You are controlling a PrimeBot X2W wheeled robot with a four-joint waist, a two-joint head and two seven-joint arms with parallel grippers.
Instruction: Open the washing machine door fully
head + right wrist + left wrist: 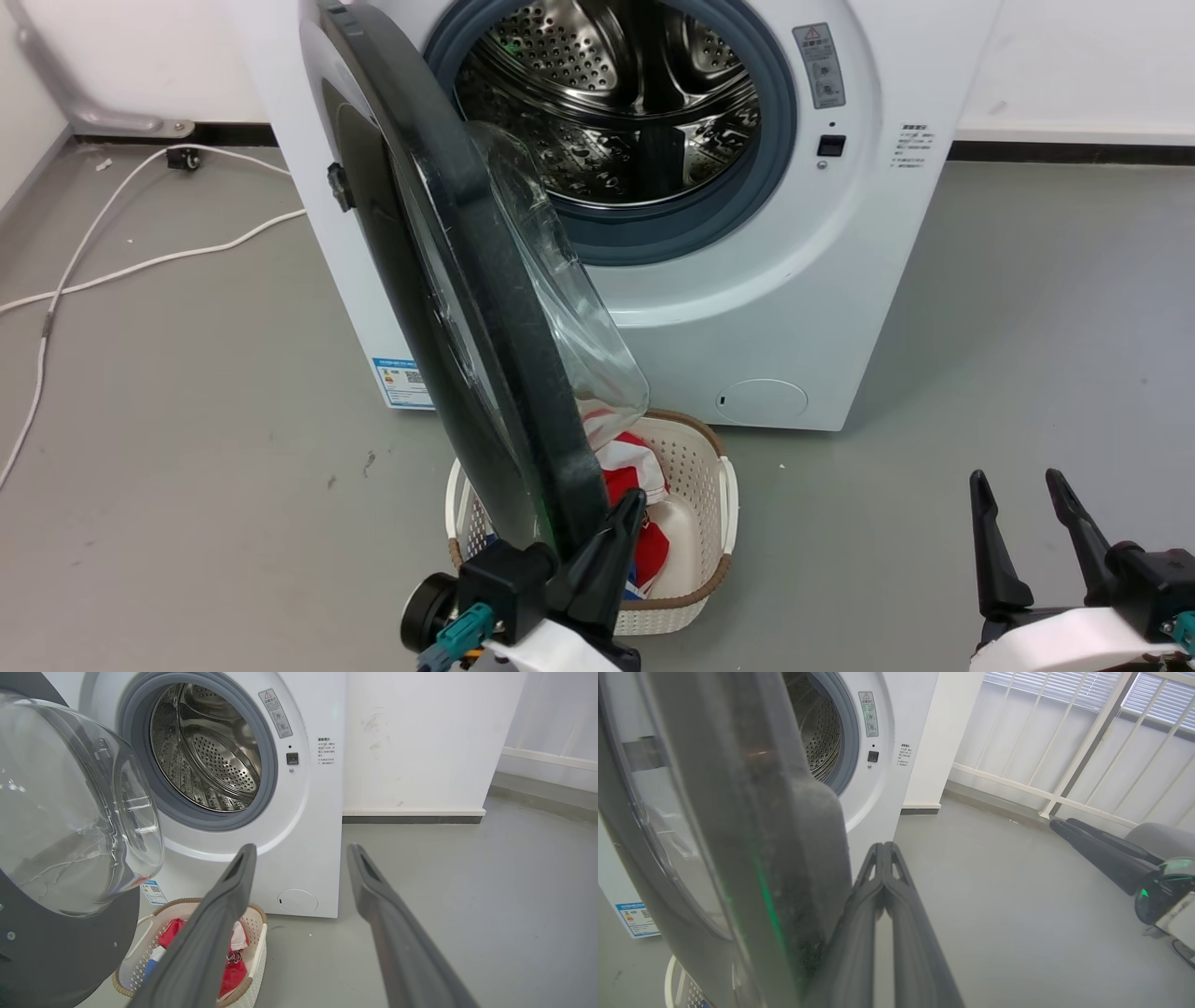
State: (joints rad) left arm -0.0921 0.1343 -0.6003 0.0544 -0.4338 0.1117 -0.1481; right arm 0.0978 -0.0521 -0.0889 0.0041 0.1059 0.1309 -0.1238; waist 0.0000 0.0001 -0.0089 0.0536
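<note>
L gripper point(631, 509), fingers pressed together, touches door point(485, 280) rim; R gripper point(1015, 481) spread.

The grey floor point(1027, 327) carries the washing machine point(747, 308). A white laundry basket point(695, 457) stands just in front of the machine. A white cable point(224, 247) trails away from the machine on the robot's left.

The head view looks steeply down on the washing machine point(775, 308), with the washing machine door point(439, 280) edge-on at centre. The left wrist view sits close against that door's rim. The right wrist view, low, faces the machine's front, which all three share.
</note>
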